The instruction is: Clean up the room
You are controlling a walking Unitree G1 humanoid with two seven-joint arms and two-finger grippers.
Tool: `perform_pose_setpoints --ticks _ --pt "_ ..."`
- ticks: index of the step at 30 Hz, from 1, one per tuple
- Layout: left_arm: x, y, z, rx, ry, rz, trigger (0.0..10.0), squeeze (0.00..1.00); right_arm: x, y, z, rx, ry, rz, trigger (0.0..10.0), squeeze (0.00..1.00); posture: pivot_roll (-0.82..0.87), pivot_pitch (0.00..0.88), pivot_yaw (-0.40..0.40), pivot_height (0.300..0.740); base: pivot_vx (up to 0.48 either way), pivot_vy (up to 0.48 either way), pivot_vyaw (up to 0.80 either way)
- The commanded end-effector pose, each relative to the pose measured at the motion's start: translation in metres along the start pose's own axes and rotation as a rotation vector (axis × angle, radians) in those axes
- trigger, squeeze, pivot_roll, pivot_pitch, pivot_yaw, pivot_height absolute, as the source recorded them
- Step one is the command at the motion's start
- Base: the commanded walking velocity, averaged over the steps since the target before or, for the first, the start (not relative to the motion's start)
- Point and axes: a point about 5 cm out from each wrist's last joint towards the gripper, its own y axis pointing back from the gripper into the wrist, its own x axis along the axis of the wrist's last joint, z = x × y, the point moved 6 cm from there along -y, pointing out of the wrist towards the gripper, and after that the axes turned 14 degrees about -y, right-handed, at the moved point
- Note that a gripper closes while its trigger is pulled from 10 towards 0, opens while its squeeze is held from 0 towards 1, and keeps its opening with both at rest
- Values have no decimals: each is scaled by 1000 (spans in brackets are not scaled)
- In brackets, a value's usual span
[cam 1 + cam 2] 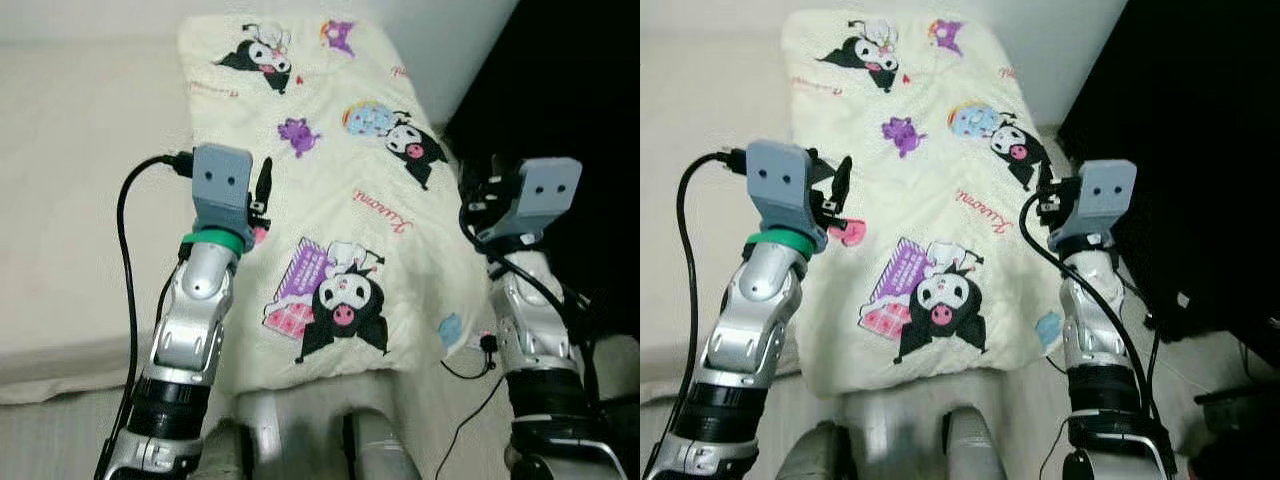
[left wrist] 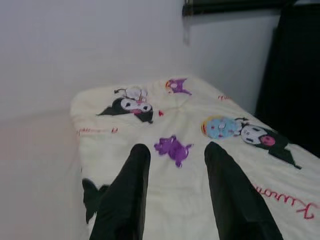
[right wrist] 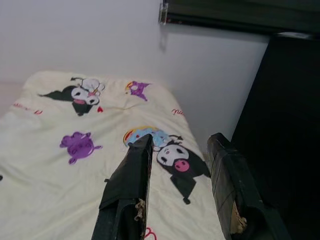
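White bed point(image 1: 70, 180) on the left, pale wall behind, dark furniture point(image 1: 570, 80) on the right. A cream cartoon-print blanket point(image 1: 330, 200) lies folded into a long strip, its long axis running straight away from the robot, near end by its body, far end at the wall. Left gripper point(image 1: 262, 195) hovers over the strip's left edge, jaws released with nothing between them. Right gripper point(image 1: 1045, 205) hovers at the right edge, jaws likewise parted and empty. The blanket lies ahead of and below both; each arm seems equally near its own edge.
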Motion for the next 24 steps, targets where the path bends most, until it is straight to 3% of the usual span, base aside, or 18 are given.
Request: perform_pose_setpoints --ticks 1,13,24 --pt "-5 0 8 -38 6 -25 10000 0 -1 2 10 -32 -6 2 10000 0 -42 33 -34 719 0 0 0" --pt "-23 5 17 -118 17 -106 10000 0 -14 6 3 -32 -41 -24 10000 0 -43 19 -16 740 0 0 0" --pt "-26 13 27 -209 -21 -79 10000 0 -27 11 -12 2 -73 -52 10000 0 -45 13 1 740 0 0 0"
